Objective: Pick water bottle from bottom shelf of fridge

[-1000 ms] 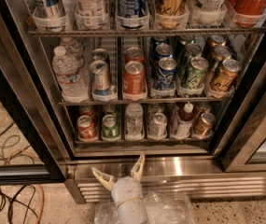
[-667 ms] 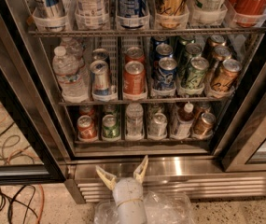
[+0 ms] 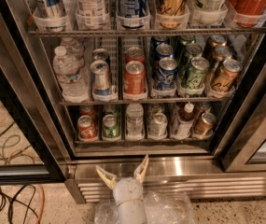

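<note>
The water bottle (image 3: pixel 135 119), small, clear and ribbed with a white cap, stands in the middle lane of the bottom shelf (image 3: pixel 142 140) of the fridge (image 3: pixel 188 166). Cans stand on both sides of it. My gripper (image 3: pixel 123 171) is low in the camera view, in front of the steel base, below the bottle and slightly to its left. Its two pale fingers (image 3: pixel 105 176) are spread open and hold nothing. A clear plastic wrap lies on the floor beneath it.
A white-capped bottle with an amber neck (image 3: pixel 185 120) stands two lanes to the right. Larger clear bottles (image 3: pixel 69 73) and several cans fill the middle rack. The open glass door's black frame (image 3: pixel 16 120) is at left. Cables (image 3: pixel 6 199) lie on the floor.
My gripper has shifted slightly to the right in front of the steel base, still open. Nothing in the fridge has moved.
</note>
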`<act>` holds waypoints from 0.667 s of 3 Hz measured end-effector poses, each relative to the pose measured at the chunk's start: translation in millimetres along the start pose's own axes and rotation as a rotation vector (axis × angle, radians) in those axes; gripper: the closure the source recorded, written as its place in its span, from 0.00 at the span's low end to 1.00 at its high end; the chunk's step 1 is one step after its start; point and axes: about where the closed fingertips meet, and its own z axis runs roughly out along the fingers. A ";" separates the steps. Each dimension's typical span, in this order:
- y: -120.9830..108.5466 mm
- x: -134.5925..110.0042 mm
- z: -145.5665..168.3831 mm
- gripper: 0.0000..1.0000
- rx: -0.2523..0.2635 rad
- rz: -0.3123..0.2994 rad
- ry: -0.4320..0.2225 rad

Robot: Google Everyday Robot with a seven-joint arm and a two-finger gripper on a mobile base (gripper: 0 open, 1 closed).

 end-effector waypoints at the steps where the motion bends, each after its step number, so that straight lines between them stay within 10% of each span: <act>1: -14.1 -4.6 4.0 0.00 0.044 -0.017 -0.022; 2: -29.3 -10.5 6.4 0.00 0.091 -0.026 -0.050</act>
